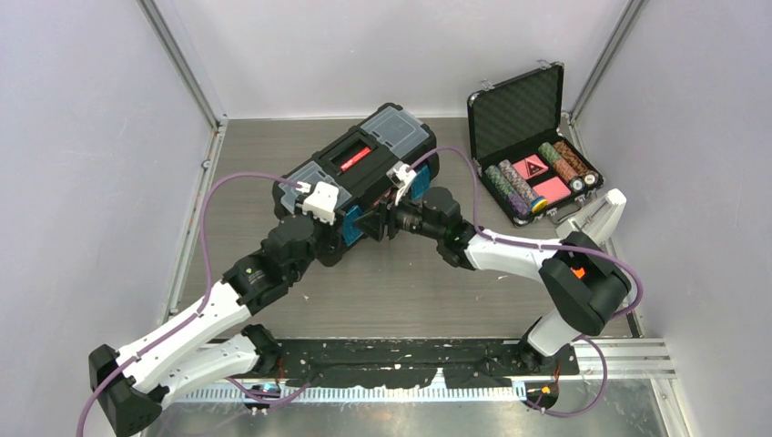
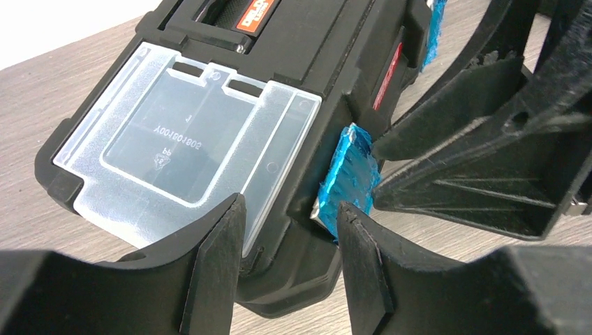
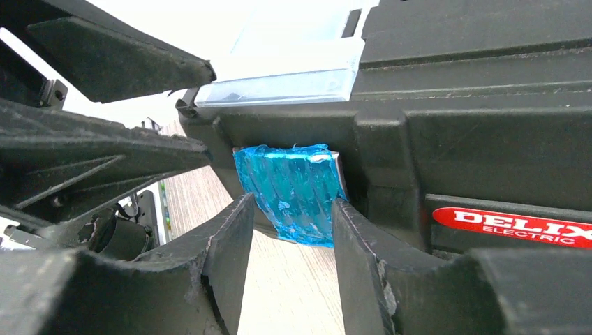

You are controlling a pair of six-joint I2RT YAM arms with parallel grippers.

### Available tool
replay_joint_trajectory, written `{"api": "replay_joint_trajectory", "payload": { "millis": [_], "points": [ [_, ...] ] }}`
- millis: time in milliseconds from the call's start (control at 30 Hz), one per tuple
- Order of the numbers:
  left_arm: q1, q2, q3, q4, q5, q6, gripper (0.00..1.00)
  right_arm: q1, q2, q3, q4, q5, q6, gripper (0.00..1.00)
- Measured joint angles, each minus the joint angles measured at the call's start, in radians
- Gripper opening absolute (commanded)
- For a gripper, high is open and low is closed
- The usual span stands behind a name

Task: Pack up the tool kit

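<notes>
The tool kit (image 1: 364,168) is a black toolbox lying slantwise at mid-table, lid down, with a red handle (image 1: 355,157) on top. Its clear compartment lid (image 2: 188,146) fills the left wrist view. My left gripper (image 2: 290,213) (image 1: 335,238) is open, its fingers astride the box's near corner beside a blue latch (image 2: 349,178). My right gripper (image 3: 292,202) (image 1: 369,223) is open too, pointing at the same blue latch (image 3: 293,188). The latch shows in the gap just past the fingertips. One right finger (image 2: 447,160) lies against the latch's edge. No hand tools show.
An open black foam-lined case of poker chips (image 1: 537,155) stands at the back right. Grey walls and metal frame posts (image 1: 187,73) close in the table on three sides. Purple cables (image 1: 228,182) loop over both arms. The two grippers are nearly touching at the box's front.
</notes>
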Motion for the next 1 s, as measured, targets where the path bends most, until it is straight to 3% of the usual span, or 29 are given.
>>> {"api": "replay_joint_trajectory", "payload": {
  "millis": [233,533,1000],
  "points": [
    [0.000,0.001,0.002,-0.021,0.020,0.000,0.45,0.002,0.020,0.065,-0.120,0.003,0.011,0.49],
    [0.000,0.041,0.043,-0.035,0.077,0.002,0.23,0.006,0.032,0.087,-0.257,0.029,0.010,0.49],
    [0.000,0.220,0.151,-0.082,0.084,0.013,0.19,0.005,0.043,0.087,-0.277,0.048,0.010,0.50]
  ]
}}
